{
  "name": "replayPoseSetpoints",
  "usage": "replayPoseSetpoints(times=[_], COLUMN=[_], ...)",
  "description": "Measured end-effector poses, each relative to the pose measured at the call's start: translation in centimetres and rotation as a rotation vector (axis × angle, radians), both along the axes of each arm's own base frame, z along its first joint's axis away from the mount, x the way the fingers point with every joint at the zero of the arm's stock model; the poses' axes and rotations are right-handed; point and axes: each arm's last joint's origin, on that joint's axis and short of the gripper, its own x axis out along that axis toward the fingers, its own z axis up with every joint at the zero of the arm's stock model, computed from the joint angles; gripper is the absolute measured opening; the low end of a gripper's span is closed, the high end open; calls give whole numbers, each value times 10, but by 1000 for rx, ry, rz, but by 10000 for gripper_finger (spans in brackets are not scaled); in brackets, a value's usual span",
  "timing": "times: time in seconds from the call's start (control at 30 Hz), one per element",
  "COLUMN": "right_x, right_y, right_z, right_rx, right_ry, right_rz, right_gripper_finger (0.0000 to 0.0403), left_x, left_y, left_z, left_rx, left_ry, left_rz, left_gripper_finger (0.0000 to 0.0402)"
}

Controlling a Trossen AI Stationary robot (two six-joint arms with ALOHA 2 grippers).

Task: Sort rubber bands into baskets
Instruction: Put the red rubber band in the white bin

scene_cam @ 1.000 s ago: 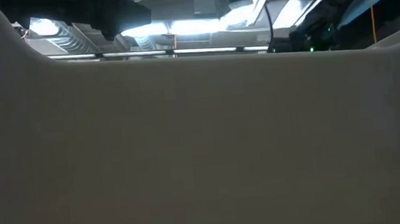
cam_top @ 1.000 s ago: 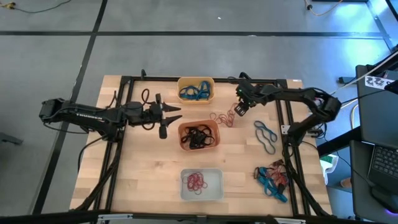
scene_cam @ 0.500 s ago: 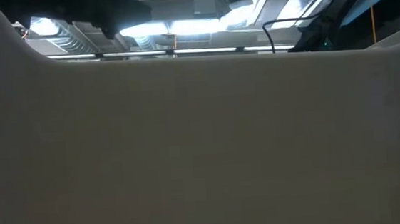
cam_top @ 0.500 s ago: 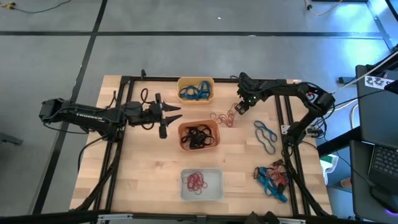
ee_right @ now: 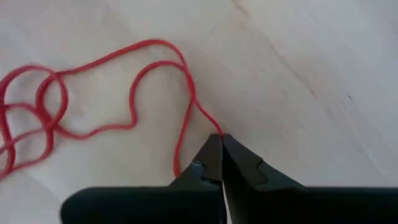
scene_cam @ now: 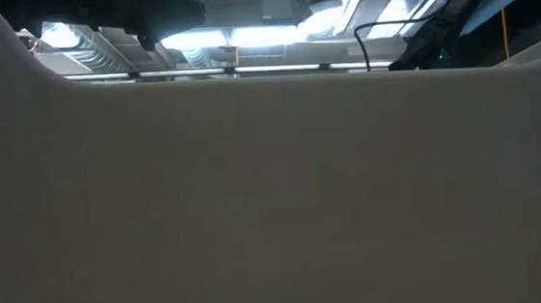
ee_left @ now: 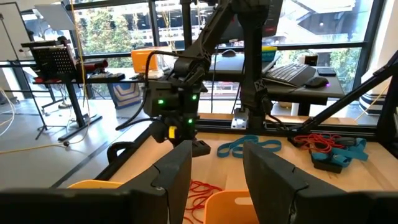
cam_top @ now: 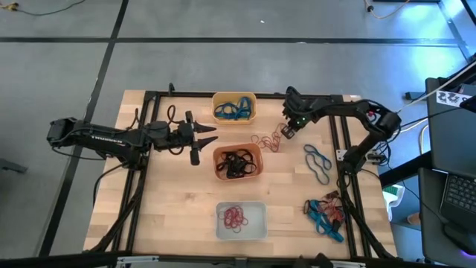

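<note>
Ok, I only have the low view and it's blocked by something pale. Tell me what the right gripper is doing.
Observer: The right gripper is shut on a red rubber band lying on the table.
Operator: Give me the basket contents.
Observer: Yellow basket holds blue bands, orange basket black ones, pale basket red ones.
Operator: Report the left arm.
Observer: The left gripper is open, beside the orange basket, holding nothing.
</note>
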Motion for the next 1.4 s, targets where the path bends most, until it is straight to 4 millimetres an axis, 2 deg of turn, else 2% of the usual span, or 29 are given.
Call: replayPoseSetpoints(times=[0.37,0.7,0.93,1.4], right_x=[9,13,10,22], right_y=[36,84,114,157], right_z=[43,92,115,172], right_rx=[-108,-209,-261,-303], right_ry=[-94,-315,-418,-613], right_rz=[113,236,331,497], right_gripper_finger=[1,1,1,1], left_x=[0,0,0,0], left_y=[0,0,0,0], left_z=[0,0,0,0], left_rx=[0,-23,-24,-25], left_ry=[0,-6,-6,-6], left_rz=[0,1,0,0], left_gripper_finger=[141,141,141,141])
